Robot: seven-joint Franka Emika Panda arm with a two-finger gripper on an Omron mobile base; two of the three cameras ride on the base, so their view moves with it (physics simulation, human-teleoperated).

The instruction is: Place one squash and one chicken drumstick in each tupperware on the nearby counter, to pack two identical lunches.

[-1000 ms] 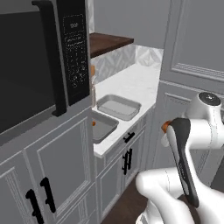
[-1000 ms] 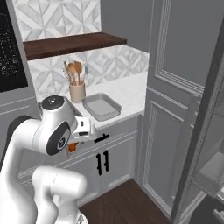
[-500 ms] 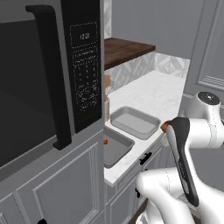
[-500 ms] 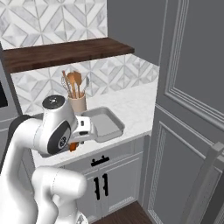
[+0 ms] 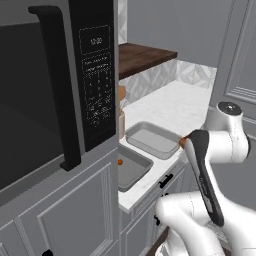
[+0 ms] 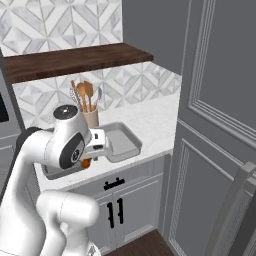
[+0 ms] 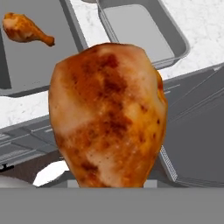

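Observation:
A browned chicken drumstick [image 7: 107, 116] looms large in the hand view, with my gripper [image 6: 87, 159] shut on it just in front of the counter [image 5: 187, 102] edge. My fingertips are hidden behind the meat. Two grey tupperwares stand side by side on the white counter. The left tupperware [image 7: 39, 65] holds a second chicken drumstick [image 7: 26, 28], also seen as an orange spot [image 5: 120, 161]. The right tupperware [image 7: 131, 30] holds nothing. No squash is in view.
A black microwave [image 5: 50, 100] juts out at the left, close to the tupperwares. A holder of wooden utensils [image 6: 87, 107] stands behind them under a dark wooden shelf [image 6: 75, 57]. Tall grey cabinet panels [image 6: 220, 125] close off the right side.
Both base views have shifted, so the base has driven; the counter and tupperwares now lie closer. The gripper keeps its hold on the drumstick.

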